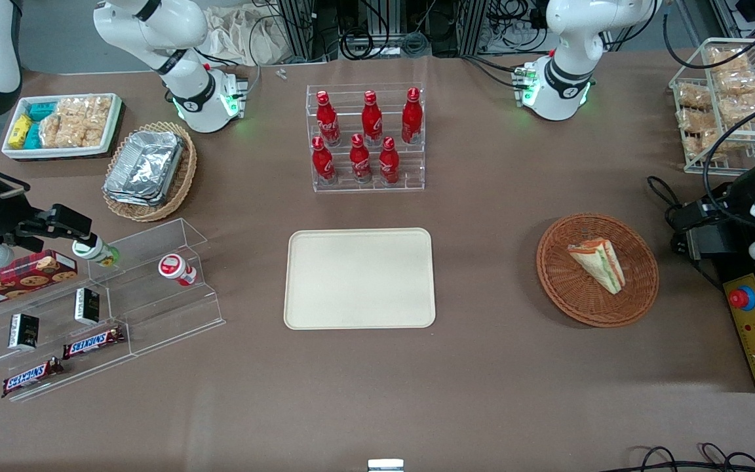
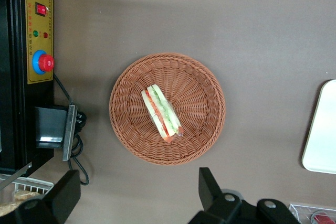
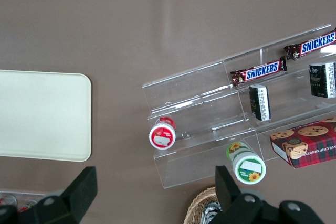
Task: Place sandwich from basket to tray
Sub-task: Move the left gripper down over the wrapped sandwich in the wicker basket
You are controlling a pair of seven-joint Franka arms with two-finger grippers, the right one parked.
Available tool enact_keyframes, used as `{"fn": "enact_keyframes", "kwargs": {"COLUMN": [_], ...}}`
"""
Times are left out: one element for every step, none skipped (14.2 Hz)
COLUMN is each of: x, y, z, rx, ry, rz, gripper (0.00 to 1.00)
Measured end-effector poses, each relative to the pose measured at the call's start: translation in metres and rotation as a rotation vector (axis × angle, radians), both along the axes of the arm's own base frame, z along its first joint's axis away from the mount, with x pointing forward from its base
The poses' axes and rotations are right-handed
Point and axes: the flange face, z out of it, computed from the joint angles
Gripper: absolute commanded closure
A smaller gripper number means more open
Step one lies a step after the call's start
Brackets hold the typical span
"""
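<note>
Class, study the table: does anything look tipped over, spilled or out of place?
No: the small red-capped bottle stands upright on the clear stepped stand. The sandwich sits in the basket; the open gripper hangs above it, off centre.

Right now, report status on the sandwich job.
Gripper open, high above the basket, holding nothing. Sandwich lying in the basket, untouched. Tray bare. Nothing on the table between basket and tray.
</note>
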Motion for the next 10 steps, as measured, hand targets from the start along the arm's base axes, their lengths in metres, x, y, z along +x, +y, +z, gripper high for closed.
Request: {"fn": "enact_keyframes", "kwargs": {"x": [0.000, 0.001, 0.002, 0.003, 0.005, 0.006, 0.008, 0.010, 0.012, 0.014], "y": [0.000, 0.000, 0.001, 0.001, 0.003, 0.006, 0.011, 0.017, 0.022, 0.026], "z": [0.000, -0.001, -0.004, -0.007, -0.011, -0.016, -0.022, -0.029, -0.039, -0.050], "rx": [0.000, 0.000, -0.001, -0.002, -0.003, -0.002, -0.001, 0.000, 0.001, 0.000], "ry": [0.001, 0.003, 0.007, 0.012, 0.019, 0.027, 0.036, 0.045, 0.051, 0.050], "rz": [0.000, 0.000, 0.000, 0.001, 0.014, 0.051, 0.106, 0.156, 0.190, 0.214], "gripper": [0.00, 0.00, 0.00, 0.00, 0.00, 0.00, 0.00, 0.00, 0.00, 0.00]}}
